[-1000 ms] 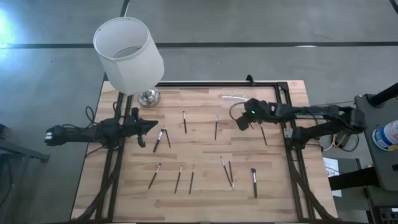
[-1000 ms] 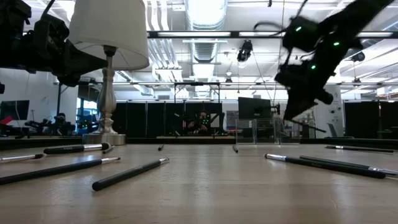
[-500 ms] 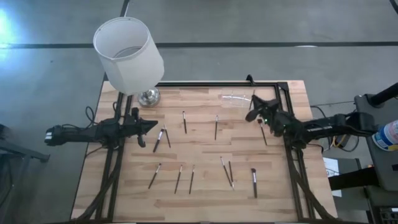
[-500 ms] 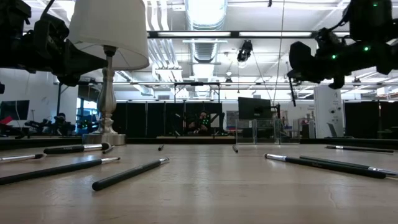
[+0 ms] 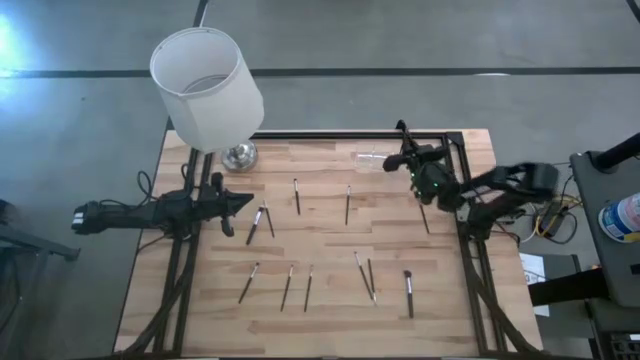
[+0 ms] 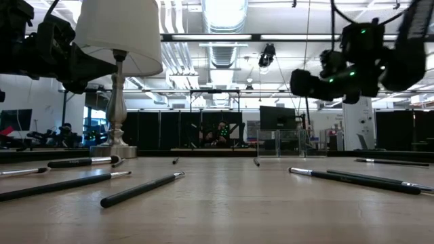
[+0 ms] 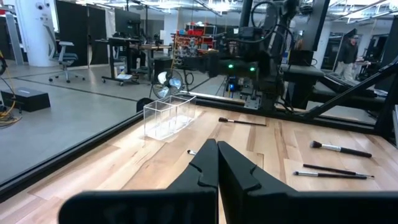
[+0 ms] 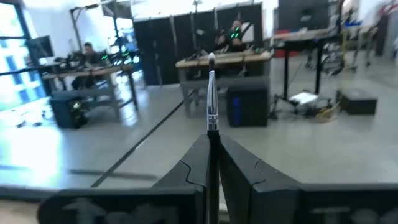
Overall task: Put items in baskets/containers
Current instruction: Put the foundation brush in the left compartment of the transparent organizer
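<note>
Right wrist view shows the right gripper (image 8: 211, 146) clamped on a slim brush (image 8: 212, 93), its long axis running straight out from the fingertips. In the high view that gripper hovers just beside the clear holder (image 5: 374, 159) at the table's far edge, the holder lying toward the table's middle from it. The left gripper (image 5: 243, 202), fingers together, waits well apart.
</note>
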Motion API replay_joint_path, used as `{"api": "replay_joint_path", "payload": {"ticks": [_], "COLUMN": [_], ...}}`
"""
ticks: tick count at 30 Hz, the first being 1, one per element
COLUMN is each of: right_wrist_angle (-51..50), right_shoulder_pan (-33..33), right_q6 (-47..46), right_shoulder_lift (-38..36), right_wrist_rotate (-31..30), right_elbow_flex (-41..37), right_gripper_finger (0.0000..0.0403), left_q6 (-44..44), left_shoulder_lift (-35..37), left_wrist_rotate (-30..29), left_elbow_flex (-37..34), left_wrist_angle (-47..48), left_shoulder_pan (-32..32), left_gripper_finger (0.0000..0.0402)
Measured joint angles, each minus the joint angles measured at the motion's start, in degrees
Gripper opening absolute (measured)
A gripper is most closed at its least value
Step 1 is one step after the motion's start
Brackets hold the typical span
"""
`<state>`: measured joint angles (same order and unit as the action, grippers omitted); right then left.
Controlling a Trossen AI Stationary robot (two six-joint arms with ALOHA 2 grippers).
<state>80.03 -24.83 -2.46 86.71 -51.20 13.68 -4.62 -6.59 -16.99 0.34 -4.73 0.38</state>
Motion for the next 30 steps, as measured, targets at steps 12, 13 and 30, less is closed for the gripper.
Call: {"api": "replay_joint_path", "payload": {"ticks": [12,13,30], "right_wrist_angle": [8.79,8.85,0.33], "right_shoulder_pan": [-4.19,-4.21,-4.34], "right_q6": [-0.55,-0.60,-12.87], "right_shoulder_lift": [17.51,17.52,17.37], "right_wrist_rotate": [-0.09,-0.26,-1.57], "right_elbow_flex": [5.66,5.37,2.11], "right_gripper_finger": [0.0022,0.0022,0.0023], "left_q6": [-0.07,-0.07,-0.11], "left_shoulder_lift": [0.00,0.00,0.00], "left_wrist_rotate": [-0.02,-0.01,-0.02], "left_elbow_flex": [0.00,0.00,0.00], "left_wrist_angle": [0.06,0.04,0.04], "left_shoulder_pan": [0.00,0.00,0.00], "left_gripper_finger": [0.0000,0.0000,0.0000]}}
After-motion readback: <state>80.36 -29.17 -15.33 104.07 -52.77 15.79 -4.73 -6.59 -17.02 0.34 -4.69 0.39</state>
